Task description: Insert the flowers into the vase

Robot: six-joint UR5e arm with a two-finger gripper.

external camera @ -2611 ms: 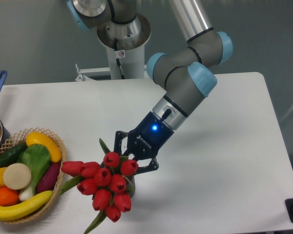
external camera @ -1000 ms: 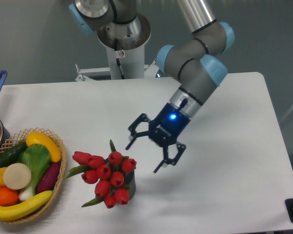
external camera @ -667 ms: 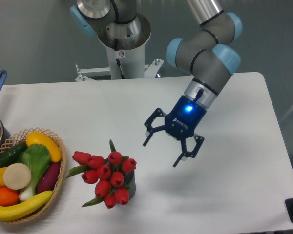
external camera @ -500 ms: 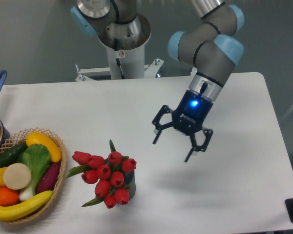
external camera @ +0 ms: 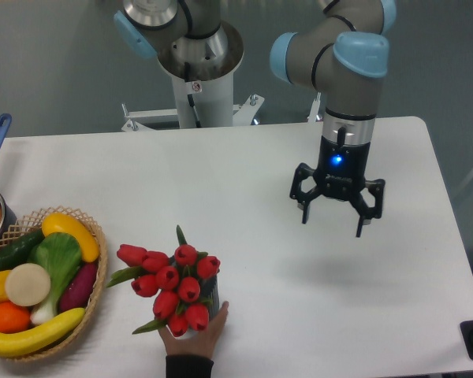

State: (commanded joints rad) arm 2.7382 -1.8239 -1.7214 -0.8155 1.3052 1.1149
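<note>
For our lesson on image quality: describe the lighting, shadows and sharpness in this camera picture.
Fixed camera view: even, soft light; the open gripper casts a faint blurred shadow on the white table; the flowers look sharp; no strong glare.

No text, brand or number can be read anywhere; a small red-and-white sticker (external camera: pixel 195 87) on the arm's base column, far up from the hand (external camera: pixel 194 340), stays too blurred to make out
</note>
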